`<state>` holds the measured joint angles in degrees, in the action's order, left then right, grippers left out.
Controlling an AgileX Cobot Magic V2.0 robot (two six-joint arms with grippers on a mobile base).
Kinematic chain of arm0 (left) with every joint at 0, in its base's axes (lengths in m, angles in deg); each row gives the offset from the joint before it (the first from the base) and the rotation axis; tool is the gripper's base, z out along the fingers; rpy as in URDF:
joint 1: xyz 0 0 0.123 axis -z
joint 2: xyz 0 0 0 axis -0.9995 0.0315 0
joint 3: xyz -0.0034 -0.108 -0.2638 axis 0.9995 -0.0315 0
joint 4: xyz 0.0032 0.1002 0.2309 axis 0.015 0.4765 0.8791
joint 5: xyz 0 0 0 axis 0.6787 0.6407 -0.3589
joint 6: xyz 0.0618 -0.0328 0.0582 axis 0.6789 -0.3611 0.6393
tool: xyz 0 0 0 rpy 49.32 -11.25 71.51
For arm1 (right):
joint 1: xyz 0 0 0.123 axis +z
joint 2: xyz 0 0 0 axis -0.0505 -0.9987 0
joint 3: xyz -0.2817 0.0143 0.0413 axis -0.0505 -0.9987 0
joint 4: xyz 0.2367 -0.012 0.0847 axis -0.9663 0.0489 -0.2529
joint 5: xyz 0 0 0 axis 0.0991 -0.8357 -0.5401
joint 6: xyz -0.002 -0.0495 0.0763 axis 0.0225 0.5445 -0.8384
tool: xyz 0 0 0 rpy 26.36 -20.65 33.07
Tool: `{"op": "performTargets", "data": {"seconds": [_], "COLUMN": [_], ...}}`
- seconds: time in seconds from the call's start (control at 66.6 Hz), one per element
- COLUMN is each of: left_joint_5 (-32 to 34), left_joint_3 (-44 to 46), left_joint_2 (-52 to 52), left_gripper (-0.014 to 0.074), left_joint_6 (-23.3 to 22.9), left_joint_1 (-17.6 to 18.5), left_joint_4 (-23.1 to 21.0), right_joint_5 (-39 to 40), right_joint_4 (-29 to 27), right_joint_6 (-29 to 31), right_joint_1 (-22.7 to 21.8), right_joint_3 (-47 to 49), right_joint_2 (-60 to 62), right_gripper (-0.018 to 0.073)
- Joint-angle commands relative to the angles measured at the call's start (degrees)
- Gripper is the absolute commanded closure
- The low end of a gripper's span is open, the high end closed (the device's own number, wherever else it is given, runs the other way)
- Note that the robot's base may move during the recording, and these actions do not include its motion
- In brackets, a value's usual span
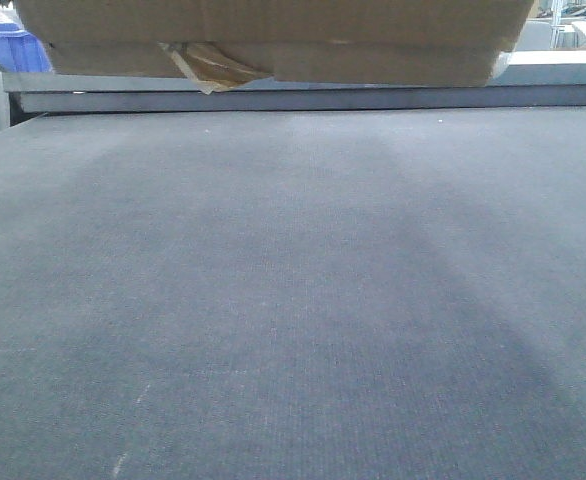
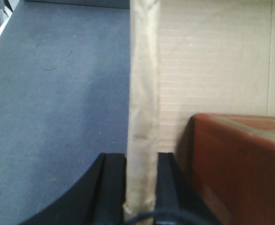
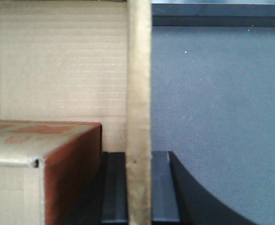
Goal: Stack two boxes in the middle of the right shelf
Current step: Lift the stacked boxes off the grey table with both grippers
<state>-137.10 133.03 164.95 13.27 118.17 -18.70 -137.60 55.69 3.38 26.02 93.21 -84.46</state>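
A brown cardboard box (image 1: 273, 40) with peeling yellowish tape (image 1: 208, 68) fills the top of the front view, held above the dark grey surface (image 1: 293, 300). My left gripper (image 2: 141, 157) is shut on a thin upright cardboard edge (image 2: 144, 84) of it. My right gripper (image 3: 139, 154) is shut on the matching edge (image 3: 139, 70) on the other side. A second box with a reddish-brown side (image 2: 240, 164) (image 3: 72, 173) rests on the corrugated panel between the two edges, close beside each gripper's inner finger. The shelf is out of view.
A grey raised rail (image 1: 313, 97) runs along the far end of the dark surface. A blue plastic bin (image 1: 13, 48) stands behind it at the far left. Pale metal parts (image 1: 573, 30) show at the far right.
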Motion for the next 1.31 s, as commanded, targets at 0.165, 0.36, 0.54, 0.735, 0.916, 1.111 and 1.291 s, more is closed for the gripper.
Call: {"op": "performTargets", "data": {"seconds": [0.165,0.36,0.54,0.735,0.916,1.111,1.291], "left_joint_5": [3.6,3.5,4.2,4.1,4.1,4.1,4.1], "left_joint_3": [0.8,0.8,0.8,0.8,0.8,0.8,0.8], "left_joint_2": [-1.1,-1.1,-1.1,-1.1,-1.1,-1.1,-1.1], "left_gripper": [0.0707,0.0707,0.0707,0.0707,0.0707,0.0707,0.0707], "left_joint_6": [-0.5,-0.5,-0.5,-0.5,-0.5,-0.5,-0.5], "left_joint_1": [0.0,0.0,0.0,0.0,0.0,0.0,0.0], "left_joint_4": [5.2,5.0,5.0,5.0,5.0,5.0,5.0], "right_joint_5": [7.3,7.6,7.6,7.9,8.2,8.3,8.3], "right_joint_4": [4.3,4.3,4.3,4.3,4.3,4.3,4.3], "right_joint_6": [-0.3,-0.3,-0.3,-0.3,-0.3,-0.3,-0.3], "right_joint_1": [-0.1,-0.1,-0.1,-0.1,-0.1,-0.1,-0.1], "right_joint_3": [0.6,0.6,0.6,0.6,0.6,0.6,0.6], "right_joint_2": [0.9,0.9,0.9,0.9,0.9,0.9,0.9], "right_gripper": [0.0726,0.0726,0.0726,0.0726,0.0726,0.0726,0.0726]}}
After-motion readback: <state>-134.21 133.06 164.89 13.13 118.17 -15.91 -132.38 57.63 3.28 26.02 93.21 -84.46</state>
